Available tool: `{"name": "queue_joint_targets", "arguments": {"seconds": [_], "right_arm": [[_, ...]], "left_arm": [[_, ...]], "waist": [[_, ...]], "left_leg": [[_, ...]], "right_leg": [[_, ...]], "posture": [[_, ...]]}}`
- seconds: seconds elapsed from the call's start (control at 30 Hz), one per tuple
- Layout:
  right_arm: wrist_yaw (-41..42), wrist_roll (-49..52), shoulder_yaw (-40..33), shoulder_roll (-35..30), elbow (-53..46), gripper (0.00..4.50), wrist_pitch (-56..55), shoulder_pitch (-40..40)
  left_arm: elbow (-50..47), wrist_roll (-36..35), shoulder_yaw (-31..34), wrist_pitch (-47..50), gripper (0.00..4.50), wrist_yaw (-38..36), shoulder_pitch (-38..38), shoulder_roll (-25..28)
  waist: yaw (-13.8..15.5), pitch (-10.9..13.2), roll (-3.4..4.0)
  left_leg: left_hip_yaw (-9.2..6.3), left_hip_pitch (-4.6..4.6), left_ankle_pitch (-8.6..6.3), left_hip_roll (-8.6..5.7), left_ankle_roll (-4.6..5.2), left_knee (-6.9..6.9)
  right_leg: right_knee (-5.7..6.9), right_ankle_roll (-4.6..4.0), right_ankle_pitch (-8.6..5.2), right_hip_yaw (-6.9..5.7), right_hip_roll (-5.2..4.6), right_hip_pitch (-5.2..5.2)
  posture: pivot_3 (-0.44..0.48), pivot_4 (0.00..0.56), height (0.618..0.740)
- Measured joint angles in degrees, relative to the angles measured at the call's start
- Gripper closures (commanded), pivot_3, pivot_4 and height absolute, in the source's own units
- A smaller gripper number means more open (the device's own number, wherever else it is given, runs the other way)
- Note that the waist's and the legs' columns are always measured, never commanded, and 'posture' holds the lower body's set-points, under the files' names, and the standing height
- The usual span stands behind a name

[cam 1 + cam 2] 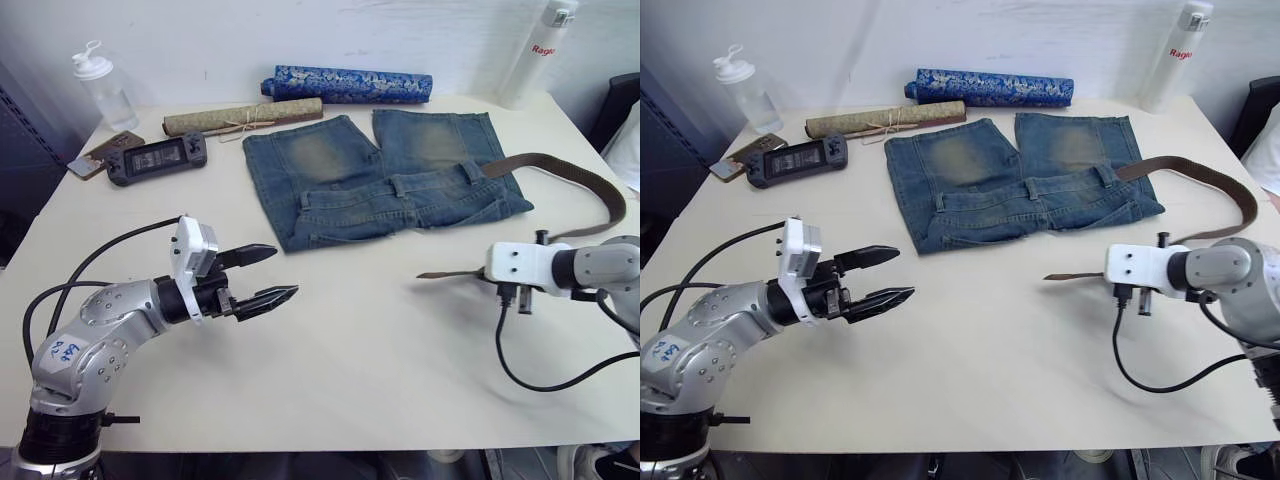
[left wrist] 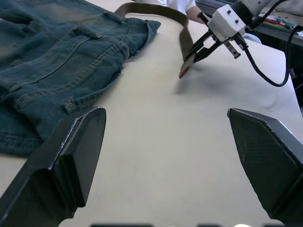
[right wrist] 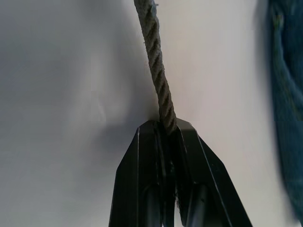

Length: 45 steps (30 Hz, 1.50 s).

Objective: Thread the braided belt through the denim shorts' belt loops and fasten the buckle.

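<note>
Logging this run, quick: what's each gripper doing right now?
Left gripper: open, empty, above the table.
Right gripper: shut on the braided belt near its free end.

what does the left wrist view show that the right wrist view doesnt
The left wrist view takes in the open left claw, the right claw from outside holding the braided belt near its tip, and the belt curving back over the denim shorts. The right wrist view gives the close grip: two fingers pressed shut on the woven strap. Both show the belt, an edge of the shorts and the table.
</note>
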Motion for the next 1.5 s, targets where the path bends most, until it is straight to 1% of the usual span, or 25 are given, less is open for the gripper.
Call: {"name": "queue_joint_targets", "arguments": {"seconds": [0.03,0.1,0.13,0.2,0.3,0.33,0.5,0.63,0.67,0.7,0.77,0.8,0.83,0.87,0.9,0.93,0.97,1.0,1.03,1.3,1.4,1.5], "right_arm": [[0.4,0.6,0.2,1.0,-1.7,4.42,1.1,0.0],[0.6,1.3,2.2,4.6,-6.4,4.42,4.3,-1.0],[0.4,1.1,4.7,8.1,-9.5,4.42,6.9,-2.7],[0.3,1.0,5.9,9.1,-10.3,4.42,7.6,-3.3],[0.3,0.5,7.5,10.6,-11.6,4.42,9.8,-4.8],[0.3,0.3,8.0,10.8,-12.0,4.42,11.7,-5.3],[0.3,-0.3,8.4,11.1,-12.9,4.42,13.5,-5.8],[0.5,-0.3,8.5,10.9,-13.9,4.42,14.9,-5.8],[0.6,-0.3,8.5,10.8,-14.4,4.47,15.6,-5.7],[0.6,-0.3,8.5,10.8,-14.7,4.5,15.9,-5.7],[0.6,-0.2,8.5,10.8,-15.9,4.5,17.2,-5.6],[0.6,-0.2,8.5,10.8,-16.0,4.5,17.5,-5.5],[0.6,-0.2,8.5,10.8,-16.0,4.5,17.7,-5.5],[0.6,-0.2,8.5,10.8,-16.2,4.5,18.1,-5.5],[0.5,-0.2,8.5,10.8,-16.5,4.5,18.3,-5.5],[0.5,-0.2,8.5,10.8,-16.9,4.5,18.6,-5.5],[0.4,-0.2,8.5,10.8,-17.0,4.5,18.9,-5.5],[0.4,-0.2,8.5,10.8,-17.2,4.5,19.5,-5.5],[0.4,-0.2,8.5,10.8,-17.4,4.5,19.6,-5.5],[0.3,0.0,8.5,10.8,-17.7,4.5,20.8,-5.5],[0.1,0.5,8.4,10.9,-17.8,4.5,21.1,-5.5],[-0.8,1.3,7.5,11.4,-18.3,4.5,21.9,-5.5]], "left_arm": [[1.6,2.2,-2.1,-1.4,0.0,-1.1,-1.6,0.1],[5.9,7.9,-8.1,-4.9,0.0,-3.8,-6.2,0.1],[9.0,13.2,-14.2,-8.8,0.0,-6.3,-11.0,-1.2],[9.9,15.1,-16.4,-10.5,0.0,-7.3,-12.7,-2.1],[13.6,20.8,-22.0,-15.9,0.0,-9.3,-16.5,-4.9],[18.2,25.5,-25.9,-20.4,0.0,-10.3,-18.7,-6.7],[24.1,30.4,-29.8,-25.0,0.0,-10.3,-21.2,-10.6],[28.3,32.3,-30.2,-27.8,0.0,-9.1,-23.4,-13.9],[28.9,32.8,-30.1,-28.5,0.27,-8.6,-24.0,-14.6],[29.1,33.0,-30.1,-28.8,0.44,-8.4,-24.2,-15.3],[30.9,33.8,-30.1,-29.7,1.1,-8.1,-24.2,-16.6],[31.0,33.8,-30.0,-30.0,1.55,-8.1,-24.2,-17.0],[31.0,33.8,-29.8,-30.1,1.88,-8.1,-24.2,-17.4],[31.0,33.8,-29.8,-30.2,2.49,-8.1,-24.2,-17.8],[31.2,34.0,-29.8,-30.4,2.6,-8.1,-24.2,-18.0],[32.2,34.8,-29.8,-30.6,3.25,-8.2,-24.3,-18.1],[33.1,35.3,-29.8,-30.6,3.56,-8.2,-24.3,-18.2],[33.3,36.1,-29.8,-30.6,3.97,-8.4,-24.3,-18.2],[33.4,36.4,-29.8,-30.6,4.47,-8.5,-24.3,-18.1],[35.0,37.1,-29.2,-31.0,4.49,-9.4,-24.4,-18.8],[35.4,35.8,-27.3,-29.1,4.49,-10.0,-24.4,-20.1],[35.5,32.7,-25.2,-25.6,4.49,-11.4,-24.3,-21.1]], "waist": [[0.0,0.0,0.0],[0.2,0.0,-0.01],[0.4,0.0,-0.01],[0.6,0.0,-0.02],[0.6,0.0,-0.05],[0.6,0.0,-0.07],[0.5,0.1,-0.1],[0.5,0.1,-0.12],[0.4,0.1,-0.12],[0.4,0.1,-0.12],[0.5,0.1,-0.14],[0.5,0.1,-0.14],[0.6,0.1,-0.14],[0.5,0.1,-0.14],[0.5,0.1,-0.14],[0.5,0.1,-0.14],[0.5,0.1,-0.14],[0.5,0.1,-0.14],[0.5,0.1,-0.14],[0.5,0.1,-0.14],[0.5,0.1,-0.14],[0.4,0.1,-0.14]], "left_leg": [[0.0,0.01,0.0,0.0,0.0,-0.01],[0.12,-0.01,0.0,0.04,-0.04,0.01],[0.13,-0.03,0.01,0.01,-0.07,0.03],[0.11,-0.04,0.02,-0.01,-0.07,0.02],[0.04,-0.06,0.01,-0.04,-0.08,0.02],[0.02,-0.04,0.03,-0.07,-0.12,0.01],[0.04,-0.06,0.03,-0.09,-0.11,0.02],[0.0,-0.04,0.03,-0.08,-0.07,-0.02],[0.0,-0.04,0.03,-0.07,-0.07,-0.02],[0.0,-0.03,0.03,-0.08,-0.07,-0.03],[-0.02,-0.04,0.04,-0.09,-0.08,-0.03],[-0.02,-0.04,0.04,-0.1,-0.08,-0.03],[-0.03,-0.04,0.04,-0.12,-0.08,-0.03],[-0.03,-0.04,0.04,-0.12,-0.07,-0.03],[-0.03,-0.04,0.05,-0.13,-0.08,-0.03],[-0.03,-0.03,0.05,-0.12,-0.08,-0.03],[-0.03,-0.04,0.05,-0.12,-0.08,-0.03],[-0.03,-0.04,0.05,-0.13,-0.08,-0.03],[-0.04,-0.04,0.05,-0.14,-0.08,-0.03],[-0.05,-0.04,0.05,-0.15,-0.07,-0.03],[-0.06,-0.04,0.05,-0.15,-0.07,-0.03],[-0.06,-0.04,0.05,-0.15,-0.07,-0.04]], "right_leg": [[0.0,0.25,0.13,0.0,0.0,0.0],[-0.01,0.35,0.18,-0.05,0.07,0.01],[-0.03,0.38,0.2,-0.04,0.07,0.01],[-0.08,0.4,0.21,-0.03,0.06,0.02],[-0.18,0.44,0.24,-0.03,0.02,0.03],[-0.23,0.46,0.24,-0.04,-0.02,0.04],[-0.26,0.51,0.27,-0.04,-0.05,0.03],[-0.22,0.55,0.29,-0.06,-0.04,0.02],[-0.22,0.56,0.29,-0.06,-0.04,0.02],[-0.22,0.56,0.29,-0.06,-0.04,0.02],[-0.22,0.59,0.31,-0.06,-0.03,0.02],[-0.22,0.59,0.31,-0.06,-0.04,0.02],[-0.23,0.6,0.31,-0.05,-0.04,0.02],[-0.23,0.61,0.32,-0.05,-0.04,0.02],[-0.23,0.61,0.32,-0.05,-0.04,0.02],[-0.23,0.61,0.32,-0.05,-0.04,0.02],[-0.23,0.61,0.32,-0.05,-0.04,0.02],[-0.23,0.62,0.32,-0.05,-0.04,0.02],[-0.24,0.62,0.32,-0.05,-0.05,0.02],[-0.23,0.63,0.33,-0.05,-0.05,0.02],[-0.24,0.64,0.33,-0.05,-0.05,0.02],[-0.23,0.64,0.33,-0.05,-0.05,0.02]], "posture": [[0.0,0.15,0.637],[0.0,0.15,0.637],[0.0,0.15,0.637],[0.0,0.15,0.637],[0.0,0.15,0.637],[0.0,0.15,0.637],[0.0,0.15,0.637],[0.0,0.15,0.637],[0.0,0.15,0.637],[0.0,0.15,0.637],[0.0,0.15,0.637],[0.0,0.15,0.637],[0.0,0.15,0.637],[0.0,0.15,0.637],[0.0,0.15,0.637],[0.0,0.15,0.637],[0.0,0.15,0.637],[0.0,0.15,0.637],[0.0,0.15,0.637],[0.0,0.15,0.637],[0.0,0.15,0.637],[0.0,0.15,0.637]]}}
